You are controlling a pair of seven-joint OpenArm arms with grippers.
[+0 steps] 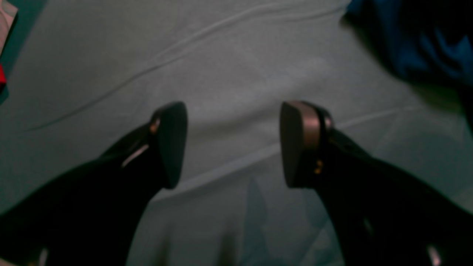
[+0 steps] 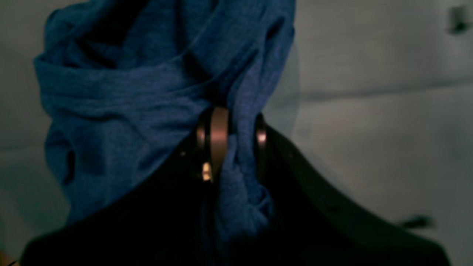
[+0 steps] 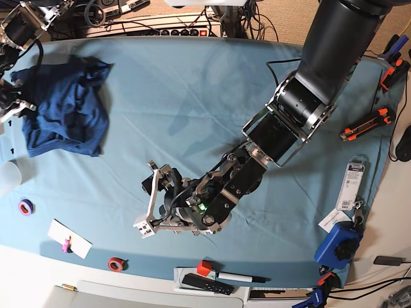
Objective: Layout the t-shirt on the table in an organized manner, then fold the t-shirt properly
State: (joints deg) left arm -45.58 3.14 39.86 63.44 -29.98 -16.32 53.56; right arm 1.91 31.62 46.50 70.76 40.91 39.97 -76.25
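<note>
The dark navy t-shirt (image 3: 64, 106) lies crumpled at the far left of the teal-covered table (image 3: 192, 83). In the right wrist view my right gripper (image 2: 239, 140) is shut on a bunched fold of the t-shirt (image 2: 140, 96), and the cloth hangs in folds beyond the fingers. My right arm (image 3: 19, 29) shows only at the left edge of the base view. My left gripper (image 1: 232, 144) is open over bare table cloth (image 1: 229, 74), nothing between its fingers, with the t-shirt (image 1: 425, 44) off at the upper right. In the base view my left gripper (image 3: 149, 199) sits near the table's front centre.
A purple tape roll (image 3: 26, 206), a white card (image 3: 69, 239) and a red tape roll (image 3: 115, 264) lie at the front left. A remote and marker (image 3: 212, 281) rest on the front edge. Orange clamps (image 3: 366, 125) and a blue clamp (image 3: 337, 244) sit on the right.
</note>
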